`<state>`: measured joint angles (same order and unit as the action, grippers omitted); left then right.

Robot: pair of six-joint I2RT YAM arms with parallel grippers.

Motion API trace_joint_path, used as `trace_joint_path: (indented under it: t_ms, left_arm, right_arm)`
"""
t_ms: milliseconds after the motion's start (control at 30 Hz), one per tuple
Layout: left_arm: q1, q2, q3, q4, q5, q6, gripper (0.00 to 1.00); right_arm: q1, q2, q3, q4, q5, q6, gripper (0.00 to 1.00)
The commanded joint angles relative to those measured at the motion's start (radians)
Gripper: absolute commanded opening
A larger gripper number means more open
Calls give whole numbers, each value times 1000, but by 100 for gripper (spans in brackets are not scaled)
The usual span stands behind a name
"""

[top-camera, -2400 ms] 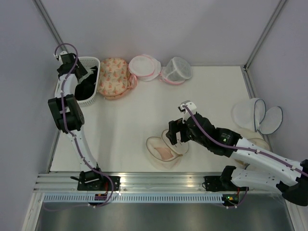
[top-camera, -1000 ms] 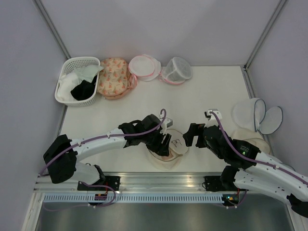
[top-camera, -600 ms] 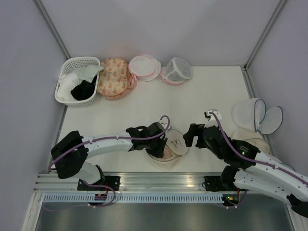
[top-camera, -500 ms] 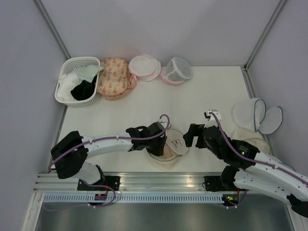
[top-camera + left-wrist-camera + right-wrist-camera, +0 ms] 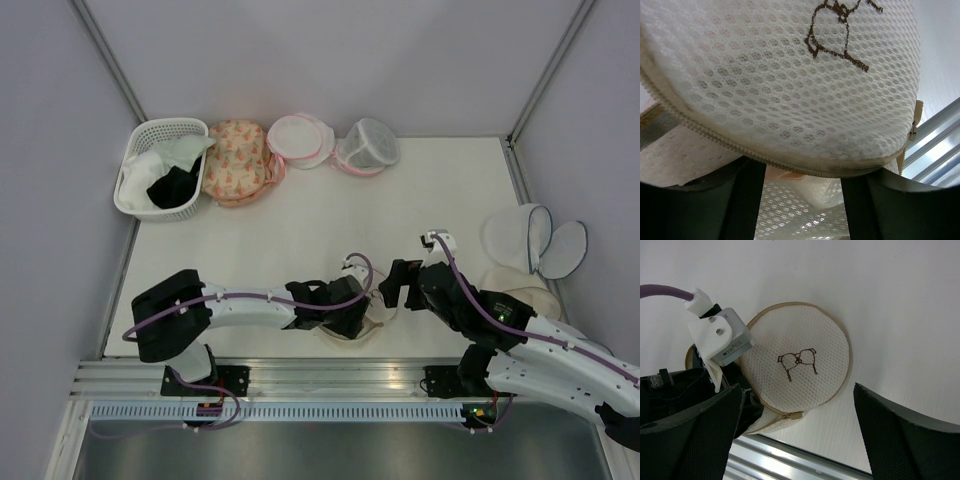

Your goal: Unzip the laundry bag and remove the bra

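Observation:
The laundry bag (image 5: 372, 321) lies near the front edge, a cream mesh dome with beige zip trim, its zip partly open. In the right wrist view its lid (image 5: 800, 357) shows the brown drawing, and the zip pull (image 5: 792, 416) sits at the near rim. My left gripper (image 5: 352, 312) is open, its fingers (image 5: 746, 200) pushed under the raised lid (image 5: 780, 75) into the bag. A sliver of the pale pink bra (image 5: 790, 176) shows between them, lying free. My right gripper (image 5: 392, 285) hovers wide open just right of the bag, above it in its own view (image 5: 798, 390).
A white basket (image 5: 137, 160) of garments stands at the back left, beside a peach floral bag (image 5: 236, 160) and two pink-trimmed bags (image 5: 298, 140) (image 5: 368, 145). Dark-trimmed white bags (image 5: 530, 240) lie at the right. A metal rail (image 5: 300, 375) runs along the near edge.
My left arm has swung from the back-left basket to the laundry bag and slid further right under its lid. My right gripper has moved slightly right and stayed open.

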<state>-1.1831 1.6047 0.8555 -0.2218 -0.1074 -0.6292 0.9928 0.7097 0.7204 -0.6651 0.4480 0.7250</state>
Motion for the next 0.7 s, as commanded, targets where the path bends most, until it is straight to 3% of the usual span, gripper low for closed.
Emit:
trace_joint_path:
  t_ms: [0,133,233,267,333,500,667]
  left_arm:
    - [-36,56,23,52,-95,-69,63]
    - [-44,171,66,23,-132,-98,59]
    - [-44,247,70,18,-143,-122,32]
    - [-44,261,68,18,-146,-132,18]
    - [-47,274,60,19,-150,-139,5]
    - [-53,200,48,3,-178,-142,2]
    - [-62,-18,91,-92,-251,-136,2]
  right_arm:
    - [-2,-3,-9,24,-14,-13,96]
    - [-2,0,-9,25,-20,-12,96]
    - [0,-4,-10,22,-20,-13,95]
    - [-2,-6,-10,19,-19,-10,95]
    - [-2,-13,-12,16,-20,-10,95]
    - [-2,-24,-16,15,-23,-15,93]
    - [-2,-3,-12,13,-20,-16,92]
